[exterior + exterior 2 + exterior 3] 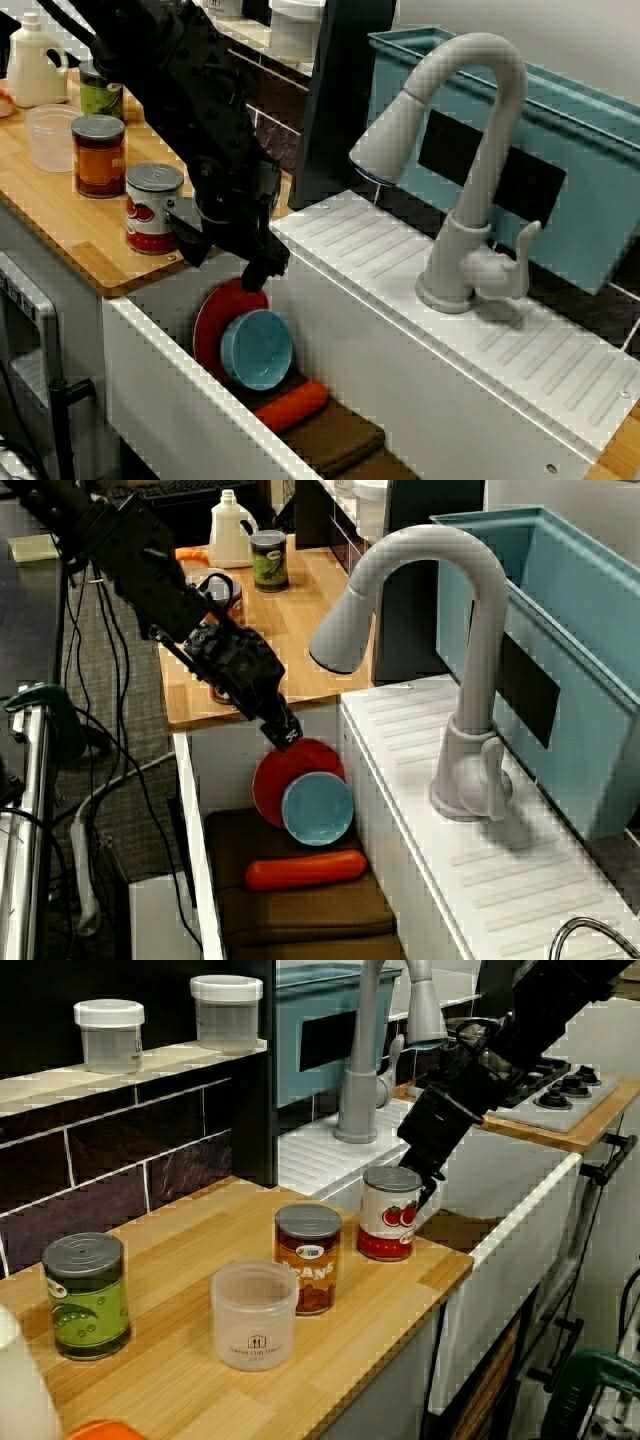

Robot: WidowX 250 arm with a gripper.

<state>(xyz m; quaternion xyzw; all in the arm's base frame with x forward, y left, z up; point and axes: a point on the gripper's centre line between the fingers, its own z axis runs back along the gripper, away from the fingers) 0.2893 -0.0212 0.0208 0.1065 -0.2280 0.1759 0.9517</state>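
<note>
Glossy red plate point(212, 325) stands on edge at the end of the white sink point(170, 400). A smooth round blue bowl point(257, 348) leans on it at 4 o'clock. Below them, a matte orange carrot-shaped thing point(290, 405) lies on a brown cloth point(345, 440).

The black gripper point(228, 258) hangs at the plate's 12 o'clock, fingers spread and gripping nothing. One tip is right at the rim, can't tell if it touches. There's a ribbed tomato can point(153, 208) at the gripper's 9 o'clock. The bowl and the sink wall hide the plate's lower part.

Near view across sink point(170, 390); high view along sink; low view from counter point(200, 1220). All share faucet point(495, 130).
</note>
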